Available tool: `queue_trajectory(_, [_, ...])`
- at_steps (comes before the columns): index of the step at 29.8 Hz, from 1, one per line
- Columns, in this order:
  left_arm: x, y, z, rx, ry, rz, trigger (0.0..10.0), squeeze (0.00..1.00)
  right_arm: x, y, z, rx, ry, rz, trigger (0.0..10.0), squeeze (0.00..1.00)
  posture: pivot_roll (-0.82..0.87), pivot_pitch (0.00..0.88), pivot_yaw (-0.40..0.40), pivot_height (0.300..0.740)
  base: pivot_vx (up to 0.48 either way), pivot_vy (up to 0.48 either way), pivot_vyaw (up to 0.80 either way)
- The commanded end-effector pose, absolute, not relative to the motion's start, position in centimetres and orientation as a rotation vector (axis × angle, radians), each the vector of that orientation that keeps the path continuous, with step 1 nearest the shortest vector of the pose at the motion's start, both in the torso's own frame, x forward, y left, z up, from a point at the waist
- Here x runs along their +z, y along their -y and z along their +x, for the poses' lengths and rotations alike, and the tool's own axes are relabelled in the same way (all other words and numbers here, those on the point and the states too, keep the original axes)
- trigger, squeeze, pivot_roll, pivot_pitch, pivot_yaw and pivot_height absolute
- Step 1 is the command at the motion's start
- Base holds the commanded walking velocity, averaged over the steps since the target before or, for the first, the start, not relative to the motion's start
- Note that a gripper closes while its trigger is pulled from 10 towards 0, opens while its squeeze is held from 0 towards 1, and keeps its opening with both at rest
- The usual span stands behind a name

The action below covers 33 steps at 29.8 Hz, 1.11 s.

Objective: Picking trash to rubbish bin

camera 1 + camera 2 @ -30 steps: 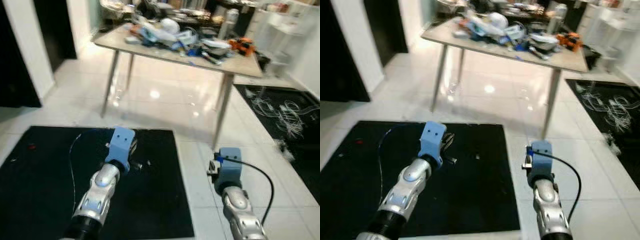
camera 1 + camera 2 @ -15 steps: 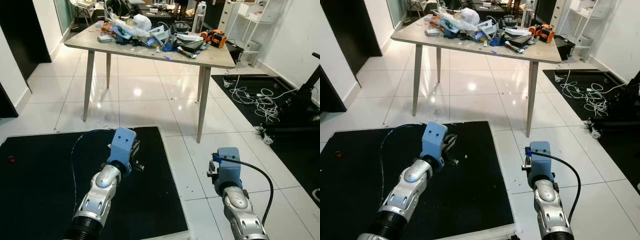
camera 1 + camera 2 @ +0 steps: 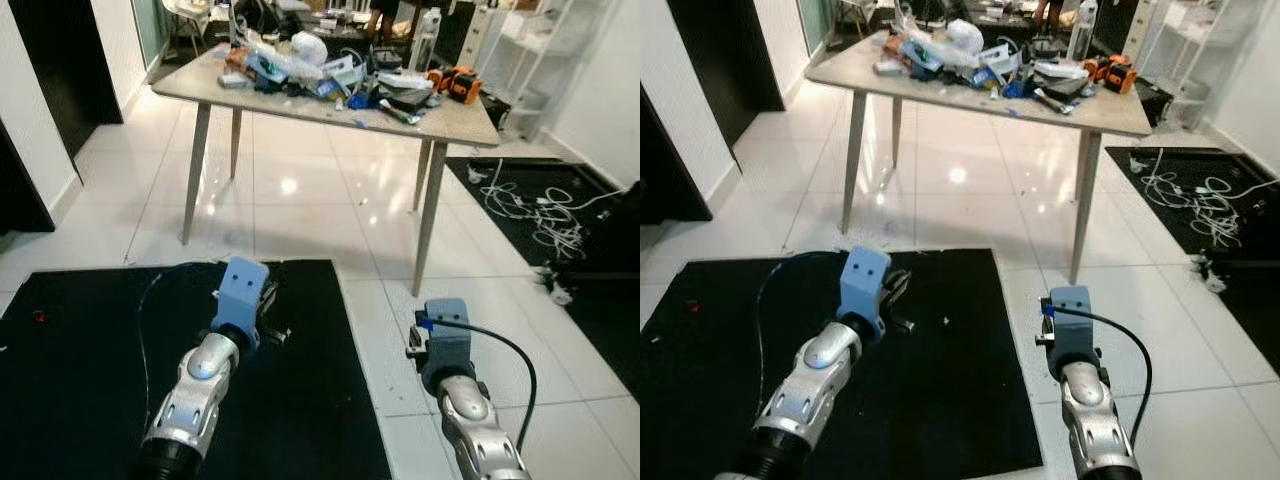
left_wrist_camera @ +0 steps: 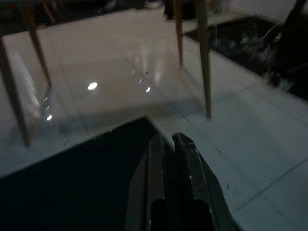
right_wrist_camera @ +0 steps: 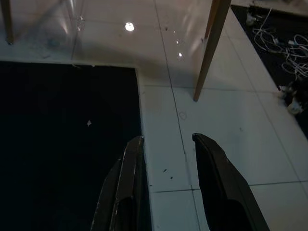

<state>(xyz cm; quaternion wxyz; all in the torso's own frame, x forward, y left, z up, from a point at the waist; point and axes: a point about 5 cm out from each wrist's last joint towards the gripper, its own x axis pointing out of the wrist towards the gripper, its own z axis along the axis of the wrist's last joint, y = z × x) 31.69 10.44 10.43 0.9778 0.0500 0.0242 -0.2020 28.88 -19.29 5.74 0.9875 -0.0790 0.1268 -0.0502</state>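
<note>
With the left end effector (image 4: pixel 174 144) closed empty and the right end effector (image 5: pixel 166 144) parted empty, collection appears unstarted; trash (image 3: pixel 330 75) remains heaped on the pale slant-legged worktop (image 3: pixel 470 125) ahead.

A lived-in home room doubling as a workspace is showing here. Glossy white floor tiles (image 3: pixel 300 200) are reflecting ceiling lights. At 12 o'clock a slim-legged table (image 3: pixel 455 122) is carrying a heap of clutter (image 3: pixel 330 75): bags, tools, a bottle. White shelving (image 3: pixel 520 60) is standing at 1 o'clock, loose cables (image 3: pixel 535 205) are lying on a dark mat at 2 o'clock, and a black floor mat (image 3: pixel 90 370) is spreading at 8 o'clock.
</note>
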Motion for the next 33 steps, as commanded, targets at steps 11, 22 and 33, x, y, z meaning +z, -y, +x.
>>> queue_trajectory(11, [10.34,-10.29,31.62,-0.416,-0.045,0.1,10.0,0.0,5.97,19.57,29.01,-0.125,-0.248,-0.132,10.0,0.0,-0.12,0.034,-0.038,0.74,0.436,0.0,-0.07])
queue_trajectory(22, [10.28,-10.26,31.67,-0.404,-0.042,0.096,10.0,0.0,6.28,19.71,29.24,-0.122,-0.231,-0.143,10.0,0.0,-0.12,0.037,-0.042,0.74,0.434,0.0,-0.29])
queue_trajectory(33, [10.24,-10.32,31.84,-0.39,-0.046,0.108,10.0,0.0,6.54,19.65,29.39,-0.111,-0.218,-0.166,10.0,0.0,-0.12,0.045,-0.048,0.74,0.434,0.0,0.0])
